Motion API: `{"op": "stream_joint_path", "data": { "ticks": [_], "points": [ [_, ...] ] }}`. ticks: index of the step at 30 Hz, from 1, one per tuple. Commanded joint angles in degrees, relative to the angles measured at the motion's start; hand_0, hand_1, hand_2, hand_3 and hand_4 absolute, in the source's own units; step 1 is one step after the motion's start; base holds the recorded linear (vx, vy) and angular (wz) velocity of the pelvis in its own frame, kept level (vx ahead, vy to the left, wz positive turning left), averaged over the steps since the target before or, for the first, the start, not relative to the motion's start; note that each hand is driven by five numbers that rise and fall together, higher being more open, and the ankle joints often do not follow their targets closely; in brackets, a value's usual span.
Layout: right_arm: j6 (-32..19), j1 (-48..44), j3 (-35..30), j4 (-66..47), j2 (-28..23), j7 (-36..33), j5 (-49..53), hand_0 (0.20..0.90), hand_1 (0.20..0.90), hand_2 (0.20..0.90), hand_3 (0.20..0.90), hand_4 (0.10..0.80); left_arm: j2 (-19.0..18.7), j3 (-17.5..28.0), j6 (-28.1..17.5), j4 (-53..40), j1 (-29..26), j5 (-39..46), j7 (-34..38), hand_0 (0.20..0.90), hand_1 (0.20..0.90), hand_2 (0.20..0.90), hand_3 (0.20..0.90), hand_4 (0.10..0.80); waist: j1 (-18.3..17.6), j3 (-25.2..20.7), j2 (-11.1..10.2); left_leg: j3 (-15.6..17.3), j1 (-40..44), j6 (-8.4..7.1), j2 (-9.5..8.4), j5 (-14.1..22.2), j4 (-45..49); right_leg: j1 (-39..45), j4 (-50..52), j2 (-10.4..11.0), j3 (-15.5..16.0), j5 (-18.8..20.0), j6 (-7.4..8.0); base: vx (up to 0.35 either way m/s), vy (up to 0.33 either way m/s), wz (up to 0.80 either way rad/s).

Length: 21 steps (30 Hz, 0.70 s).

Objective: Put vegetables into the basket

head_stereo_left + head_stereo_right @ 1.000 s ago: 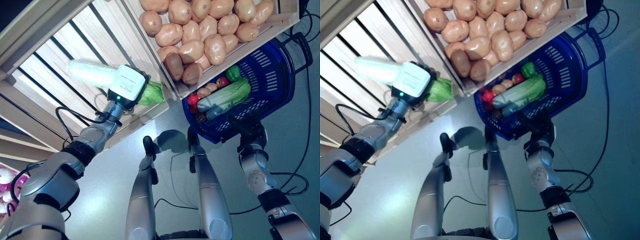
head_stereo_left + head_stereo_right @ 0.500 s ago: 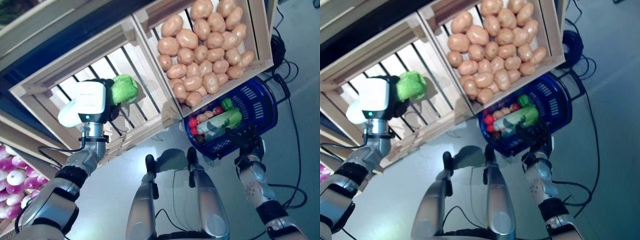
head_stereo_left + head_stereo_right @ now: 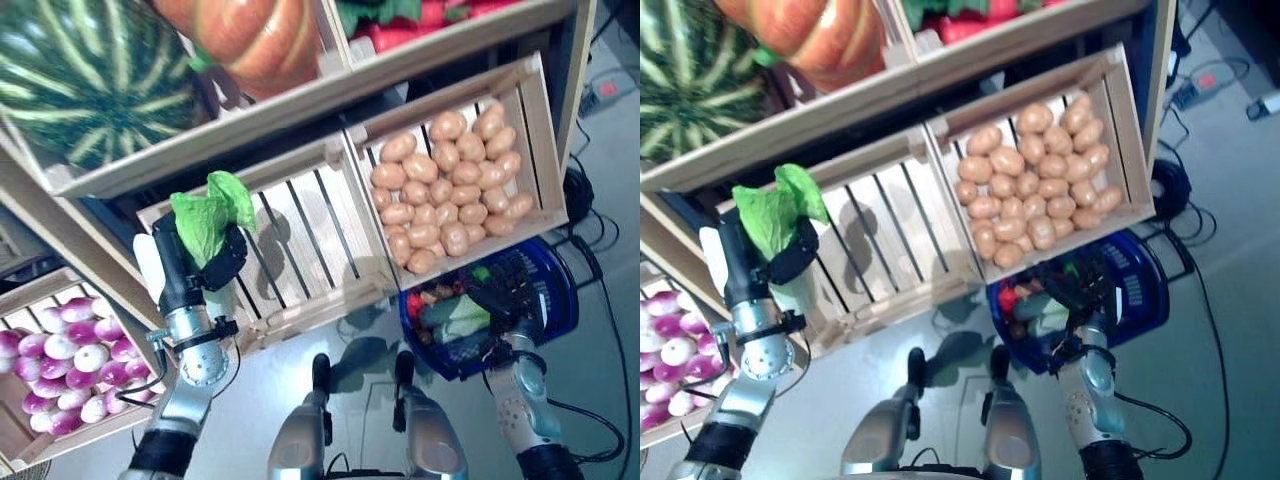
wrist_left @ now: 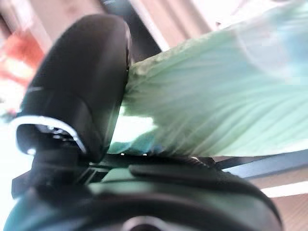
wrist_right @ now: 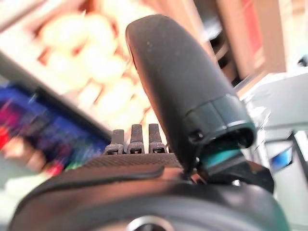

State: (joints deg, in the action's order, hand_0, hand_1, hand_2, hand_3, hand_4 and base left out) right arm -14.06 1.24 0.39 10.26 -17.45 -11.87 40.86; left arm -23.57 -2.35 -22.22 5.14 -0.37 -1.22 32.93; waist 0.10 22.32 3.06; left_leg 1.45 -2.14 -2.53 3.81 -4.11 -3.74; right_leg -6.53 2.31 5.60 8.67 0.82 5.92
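My left hand (image 3: 218, 264) is shut on a leafy green vegetable (image 3: 210, 208) with a pale stalk and holds it upright, leaves up, in front of a slatted wooden crate (image 3: 300, 240). In the left wrist view the pale green leaf (image 4: 216, 110) lies against my thumb (image 4: 82, 86). The blue basket (image 3: 556, 300) stands on the floor at the lower right. A long green and white cabbage (image 3: 456, 318) and small red and green vegetables lie in it. My right hand (image 3: 506, 290) is over the basket's near rim, its fingers (image 5: 132, 139) straight.
A wooden stand with crates and shelves (image 3: 450, 60) fills the upper part of the eye views, right behind the basket. Grey floor (image 3: 260, 400) lies in front of the stand.
The camera has tilted up, so more of the stand shows. My left hand has turned the green vegetable from lying sideways to standing upright. My right hand stays over the basket.
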Motion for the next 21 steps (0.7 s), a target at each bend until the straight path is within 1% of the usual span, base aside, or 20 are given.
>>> {"op": "stream_joint_path", "data": {
  "ticks": [1,3,4,7,9,10,12,14,16,18,19,21],
  "points": [
    [-3.34,5.57,-0.80,-7.39,-1.22,11.84,0.84,0.900,0.900,0.900,0.900,0.800,-0.51,1.29,-9.53,-5.75,-0.64,14.55,-13.55,0.300,0.300,0.300,0.300,0.400,-0.59,-12.80,-3.79,-1.05,-1.63,0.26,-2.74,1.62,0.90,4.94,-2.31,0.35,2.04,0.54,-1.78,0.077,-0.035,0.00],
    [-2.84,5.78,0.11,-9.60,-1.30,16.76,2.05,0.900,0.900,0.900,0.900,0.800,0.96,0.24,-7.93,-7.14,-0.60,24.00,-22.58,0.300,0.300,0.300,0.300,0.400,-0.50,-13.85,-3.92,-0.92,-0.50,0.36,-2.61,1.77,0.36,6.08,-3.43,0.32,2.19,1.00,-1.58,0.045,-0.035,0.01],
    [-2.24,5.51,1.01,-10.77,-1.55,19.67,3.40,0.900,0.900,0.900,0.900,0.800,1.47,-0.95,-7.68,-7.73,-0.76,25.68,-25.31,0.300,0.300,0.300,0.300,0.400,-0.52,-14.29,-3.95,-0.74,0.14,0.40,-2.51,1.84,0.02,6.61,-4.01,0.30,2.19,1.30,-1.45,0.020,-0.031,0.01],
    [-0.41,4.63,2.93,-12.96,-2.11,25.09,6.80,0.900,0.900,0.900,0.900,0.800,1.71,-3.51,-6.62,-8.68,-1.50,30.47,-30.72,0.300,0.300,0.300,0.300,0.400,-0.56,-15.21,-3.97,-0.53,1.16,0.44,-2.40,1.98,-0.57,7.58,-5.07,0.14,1.98,1.81,-1.32,0.000,0.000,0.00],
    [1.18,3.68,4.35,-14.51,-2.87,28.71,9.38,0.900,0.900,0.900,0.900,0.800,1.95,-5.07,-4.15,-10.13,-2.26,34.91,-34.13,0.300,0.300,0.300,0.300,0.400,-0.60,-16.08,-4.01,-0.26,2.06,0.54,-2.32,2.23,-0.92,8.34,-5.65,-0.01,1.78,1.97,-1.24,0.013,-0.021,-0.05],
    [1.70,3.31,5.03,-14.88,-3.07,29.41,11.46,0.900,0.900,0.900,0.900,0.800,2.01,-5.77,-3.10,-10.22,-2.56,37.24,-35.55,0.300,0.300,0.300,0.300,0.400,-0.62,-16.41,-4.05,-0.15,2.42,0.58,-2.32,2.36,-0.93,8.59,-5.73,-0.06,1.65,2.01,-1.23,0.019,-0.028,-0.07],
    [4.23,2.70,7.00,-15.52,-2.09,31.39,15.87,0.900,0.900,0.900,0.900,0.800,2.35,-7.42,-1.59,-10.20,-3.20,40.74,-38.19,0.300,0.300,0.300,0.300,0.400,-0.71,-17.07,-4.09,0.29,3.19,0.70,-2.29,2.71,-1.02,9.13,-5.96,-0.13,1.33,1.98,-1.23,0.023,-0.025,-0.04],
    [5.94,2.94,8.97,-16.56,-1.39,32.44,14.99,0.900,0.900,0.900,0.900,0.800,2.66,-8.82,-0.95,-10.62,-3.25,43.47,-40.50,0.300,0.300,0.300,0.300,0.400,-0.79,-17.52,-4.05,0.47,3.66,0.77,-2.27,2.87,-1.11,9.50,-6.19,-0.21,1.00,2.02,-1.26,0.019,-0.011,-0.08],
    [9.03,2.59,12.29,-17.59,-1.28,31.91,14.89,0.900,0.900,0.900,0.900,0.800,2.66,-11.03,-0.50,-11.85,-3.64,45.12,-42.37,0.300,0.300,0.300,0.300,0.400,-0.80,-18.16,-3.95,0.53,4.19,0.80,-2.22,3.06,-1.26,9.98,-6.88,-0.30,0.71,2.29,-1.23,0.011,-0.005,-0.07],
    [11.03,2.44,13.49,-17.10,-1.26,30.12,15.04,0.900,0.900,0.900,0.900,0.800,2.60,-11.88,-0.49,-11.88,-3.94,45.54,-43.14,0.300,0.300,0.300,0.300,0.400,-0.77,-18.39,-3.97,0.49,4.40,0.73,-2.21,3.14,-1.26,10.14,-6.95,-0.36,0.61,2.31,-1.24,0.021,-0.009,-0.02],
    [13.26,1.72,14.94,-15.38,-1.33,26.89,13.54,0.900,0.900,0.900,0.900,0.800,2.63,-13.02,-0.26,-12.00,-4.59,45.75,-44.00,0.300,0.300,0.300,0.300,0.400,-0.72,-18.71,-4.06,0.65,4.74,0.69,-2.14,3.28,-1.26,10.53,-7.17,-0.35,0.47,2.33,-1.24,0.000,0.000,0.00],
    [14.25,1.47,16.01,-15.18,-1.54,27.25,14.48,0.900,0.900,0.900,0.900,0.800,2.54,-13.87,0.11,-12.79,-4.86,45.83,-44.33,0.300,0.300,0.300,0.300,0.400,-0.71,-18.97,-4.05,0.77,4.78,0.69,-2.05,3.29,-1.26,10.61,-7.28,-0.34,0.43,2.33,-1.22,0.000,0.000,0.00]
  ]
}}
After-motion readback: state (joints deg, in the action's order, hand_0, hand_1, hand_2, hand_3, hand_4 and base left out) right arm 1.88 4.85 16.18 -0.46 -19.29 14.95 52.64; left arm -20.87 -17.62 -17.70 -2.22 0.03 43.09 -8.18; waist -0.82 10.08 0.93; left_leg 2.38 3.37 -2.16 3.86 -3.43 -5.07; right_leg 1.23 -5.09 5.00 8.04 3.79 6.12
